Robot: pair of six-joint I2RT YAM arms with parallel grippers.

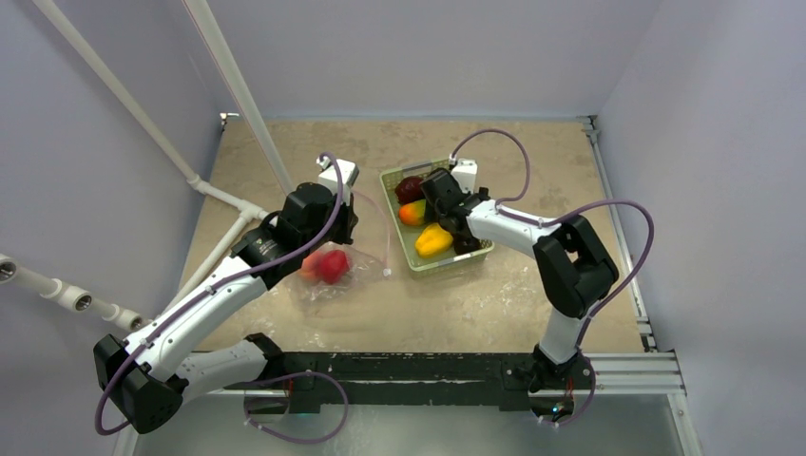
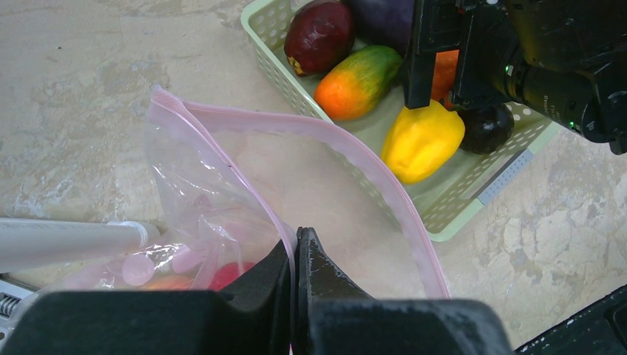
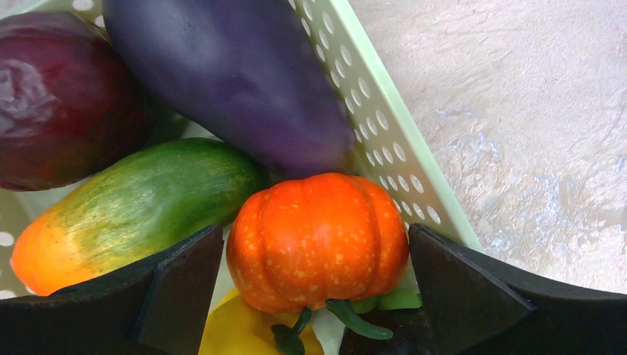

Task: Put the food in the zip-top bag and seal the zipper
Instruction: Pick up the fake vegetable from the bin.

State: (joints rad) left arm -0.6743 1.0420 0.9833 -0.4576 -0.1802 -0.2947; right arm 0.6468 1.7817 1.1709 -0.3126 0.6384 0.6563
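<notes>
L fingers [image 2: 297,238] (pinched) on bag [image 2: 222,196], basket [image 2: 275,46] beyond

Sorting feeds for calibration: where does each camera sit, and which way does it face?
Top external: above, behind the robot, facing down at the table; left arm, right arm show.
Left wrist: over the zip-top bag, facing the basket; left pincer shut on the bag's lip, right arm beyond.
Right wrist: over the basket, facing the pumpkin; open right pincer flanks it.
Both wrist views share the mango.
</notes>
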